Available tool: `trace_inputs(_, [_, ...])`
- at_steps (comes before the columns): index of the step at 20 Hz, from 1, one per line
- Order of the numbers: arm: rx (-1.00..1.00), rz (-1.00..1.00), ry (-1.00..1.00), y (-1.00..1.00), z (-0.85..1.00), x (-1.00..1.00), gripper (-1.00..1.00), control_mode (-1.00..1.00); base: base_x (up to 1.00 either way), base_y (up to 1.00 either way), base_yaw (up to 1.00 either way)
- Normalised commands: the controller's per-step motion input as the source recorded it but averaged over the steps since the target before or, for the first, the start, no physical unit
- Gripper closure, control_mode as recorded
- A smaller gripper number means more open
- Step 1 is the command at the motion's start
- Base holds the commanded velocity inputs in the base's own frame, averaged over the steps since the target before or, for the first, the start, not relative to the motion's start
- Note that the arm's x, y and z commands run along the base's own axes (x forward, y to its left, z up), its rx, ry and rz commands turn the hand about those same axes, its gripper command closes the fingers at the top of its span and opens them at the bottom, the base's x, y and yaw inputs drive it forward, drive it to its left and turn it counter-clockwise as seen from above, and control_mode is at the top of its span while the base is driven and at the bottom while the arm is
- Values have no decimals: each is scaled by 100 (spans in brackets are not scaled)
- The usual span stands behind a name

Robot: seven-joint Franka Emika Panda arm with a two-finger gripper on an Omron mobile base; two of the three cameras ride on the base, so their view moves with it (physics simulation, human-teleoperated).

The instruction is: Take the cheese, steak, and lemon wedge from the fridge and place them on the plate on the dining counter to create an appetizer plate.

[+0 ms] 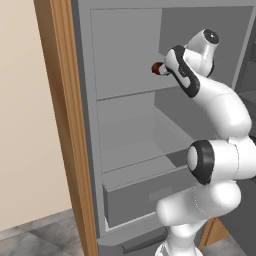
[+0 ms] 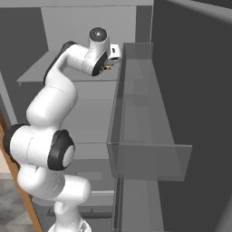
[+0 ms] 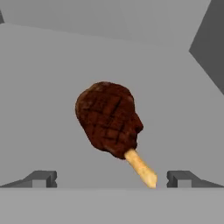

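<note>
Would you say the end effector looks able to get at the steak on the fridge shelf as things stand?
Probably yes: the end effector is open, the steak lies straight ahead between its fingertips, and nothing stands between them on the shelf.

A tall wooden panel [image 1: 67, 125] stands upright as the landmark, its light brown face running from top to bottom of the left base view. To its left, touching it, a plain beige wall [image 1: 25, 115] fills the side. At the foot of that wall and the panel lies a grey tiled floor [image 1: 40, 237]. In the right base view the same wooden panel [image 2: 20, 188] shows as a narrow slanted strip low on the left, with the floor [image 2: 11, 206] beside it.
</note>
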Motion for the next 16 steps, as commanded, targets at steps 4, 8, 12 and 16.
trace_inputs(4, [-2, 7, 3, 0, -18, 31, -100, -100, 0, 0, 0])
trace_inputs(8, [0, 8, 3, 0, -13, 30, -100, -100, 0, 0, 0])
trace_inputs(12, [0, 9, 2, 0, -12, 29, -100, -100, 0, 0, 0])
trace_inputs(16, [-2, 10, 2, 0, -21, 26, -100, -100, 0, 0, 0])
